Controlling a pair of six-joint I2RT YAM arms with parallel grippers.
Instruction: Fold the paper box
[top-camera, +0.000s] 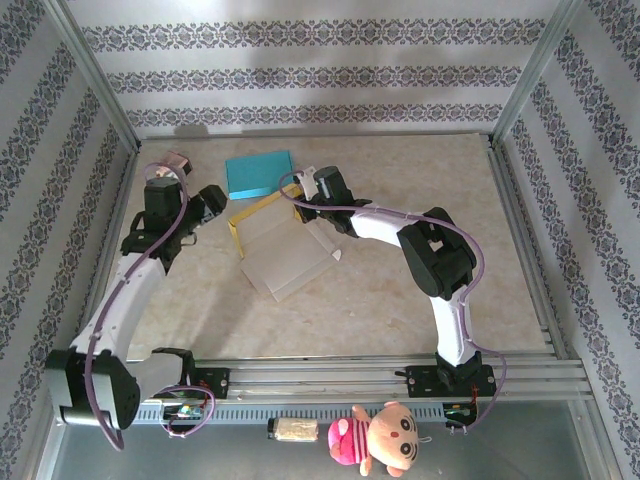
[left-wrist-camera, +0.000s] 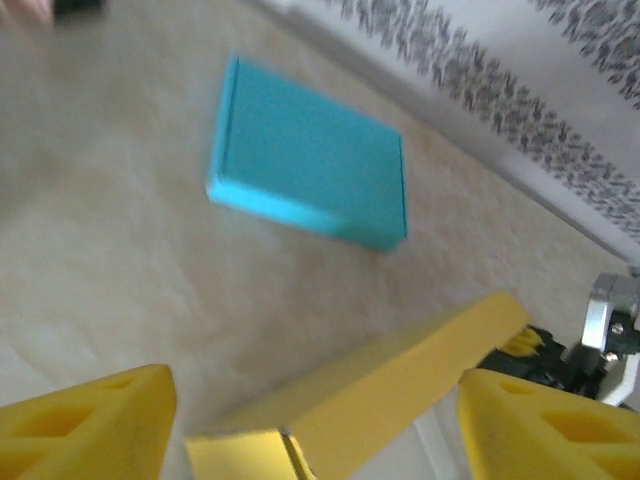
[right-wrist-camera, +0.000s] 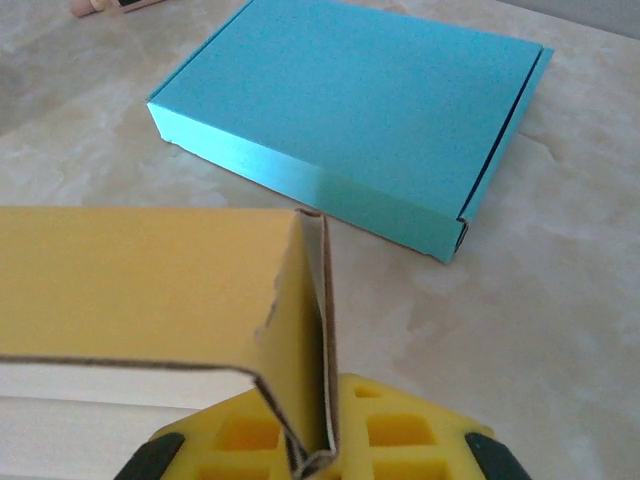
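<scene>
The paper box is a yellow, half-folded carton with a white inner panel, lying mid-table. My right gripper is shut on its far right corner. In the right wrist view the doubled yellow flap is pinched between the pads of the right gripper, and the long side wall stands upright. My left gripper is in the air to the left of the box. Its yellow fingers are spread wide, clear of the long wall, so the left gripper is open.
A closed blue box lies flat just behind the yellow one, also seen as the blue box and the blue box. A pink object sits at the back left. A plush toy lies beyond the near rail. Patterned walls enclose the table.
</scene>
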